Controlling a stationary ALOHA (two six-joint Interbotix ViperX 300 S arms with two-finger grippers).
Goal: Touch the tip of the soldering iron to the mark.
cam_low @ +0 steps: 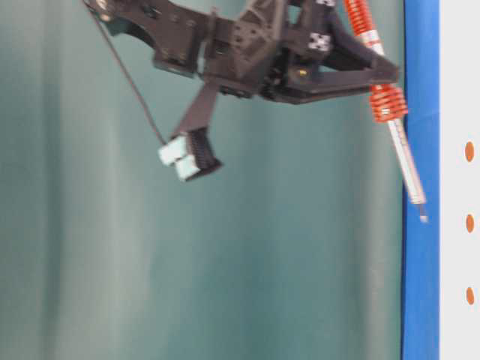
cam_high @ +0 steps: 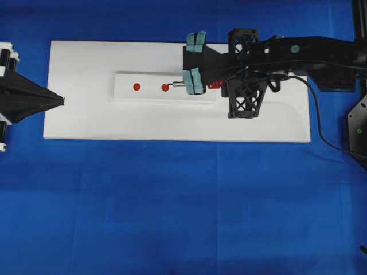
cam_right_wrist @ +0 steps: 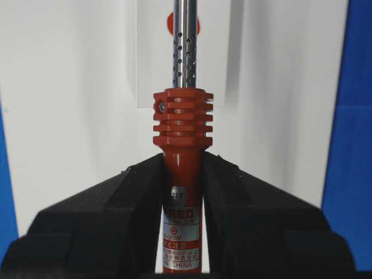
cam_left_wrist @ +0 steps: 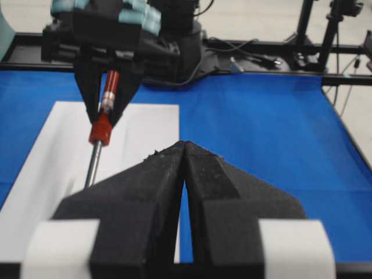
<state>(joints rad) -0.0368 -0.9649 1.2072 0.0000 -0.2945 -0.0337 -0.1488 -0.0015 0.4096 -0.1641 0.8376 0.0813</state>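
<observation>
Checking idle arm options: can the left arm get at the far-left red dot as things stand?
Probably yes. The left tool sits shut at the board's left edge, nothing lies between it and that dot; the right tool and soldering iron are further right.

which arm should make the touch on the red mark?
Right. The right gripper is clamped on the soldering iron, whose shaft lines up with the nearer red mark. The left gripper is shut, empty, at the board's far end.
</observation>
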